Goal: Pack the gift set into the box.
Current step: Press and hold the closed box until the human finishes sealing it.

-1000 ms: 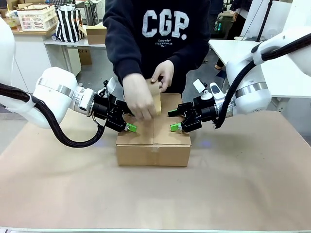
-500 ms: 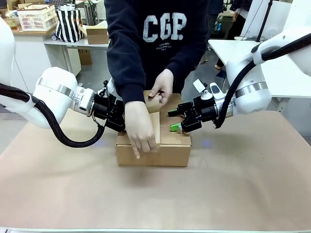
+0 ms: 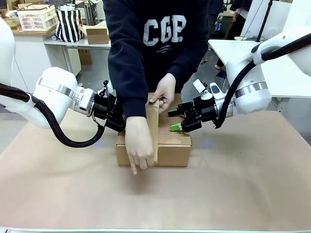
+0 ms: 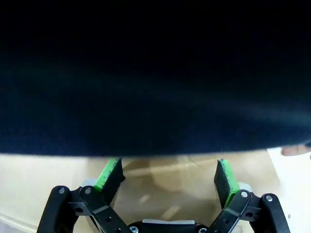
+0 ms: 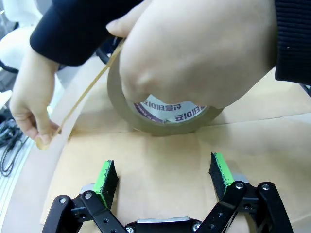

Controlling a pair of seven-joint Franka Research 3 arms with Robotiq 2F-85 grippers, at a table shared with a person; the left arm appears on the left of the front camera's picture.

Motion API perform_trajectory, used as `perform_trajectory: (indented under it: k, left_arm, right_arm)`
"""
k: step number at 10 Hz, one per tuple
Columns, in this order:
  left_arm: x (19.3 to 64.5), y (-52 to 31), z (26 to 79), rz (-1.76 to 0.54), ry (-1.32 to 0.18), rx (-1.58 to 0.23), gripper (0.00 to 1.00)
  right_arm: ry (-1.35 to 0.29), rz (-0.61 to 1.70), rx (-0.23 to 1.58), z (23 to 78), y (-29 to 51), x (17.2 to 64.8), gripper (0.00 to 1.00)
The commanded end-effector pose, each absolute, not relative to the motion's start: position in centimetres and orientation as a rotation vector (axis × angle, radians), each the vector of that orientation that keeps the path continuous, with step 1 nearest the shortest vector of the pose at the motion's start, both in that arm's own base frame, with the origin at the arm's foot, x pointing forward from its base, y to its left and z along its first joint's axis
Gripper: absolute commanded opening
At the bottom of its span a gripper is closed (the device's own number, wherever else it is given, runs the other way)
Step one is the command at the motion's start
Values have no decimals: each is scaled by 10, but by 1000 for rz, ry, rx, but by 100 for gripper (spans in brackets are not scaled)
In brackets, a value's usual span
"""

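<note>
Right end effector (image 5: pixel 164 175) — over box (image 5: pixel 160 165).

The table (image 3: pixel 243 184), covered in brown paper, carries the closed box (image 3: pixel 170 150) at its middle.

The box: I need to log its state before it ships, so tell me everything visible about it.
The box is plain brown corrugated cardboard, rectangular, flat on the table with top flaps folded shut. A strip of brown tape runs across its top and down the near face, pressed by the person's hand. The tape roll is held over it in the person's other hand.
</note>
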State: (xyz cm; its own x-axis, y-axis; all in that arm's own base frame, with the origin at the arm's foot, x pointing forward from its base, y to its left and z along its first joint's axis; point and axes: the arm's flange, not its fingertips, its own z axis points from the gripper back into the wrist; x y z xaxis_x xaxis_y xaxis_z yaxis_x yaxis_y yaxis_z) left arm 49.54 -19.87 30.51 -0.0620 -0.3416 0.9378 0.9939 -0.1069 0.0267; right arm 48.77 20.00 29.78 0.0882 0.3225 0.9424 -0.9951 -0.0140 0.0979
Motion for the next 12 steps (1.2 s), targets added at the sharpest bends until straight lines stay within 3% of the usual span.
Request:
perform_trajectory:
  k: [1,12]
  left_arm:
    - [495,-199,303,-1463,-923,-988,100]
    - [495,-199,303,-1463,-923,-988,100]
  right_arm:
    - [-881,1296,1027,296,200,487,100]
    - [-881,1296,1027,296,200,487,100]
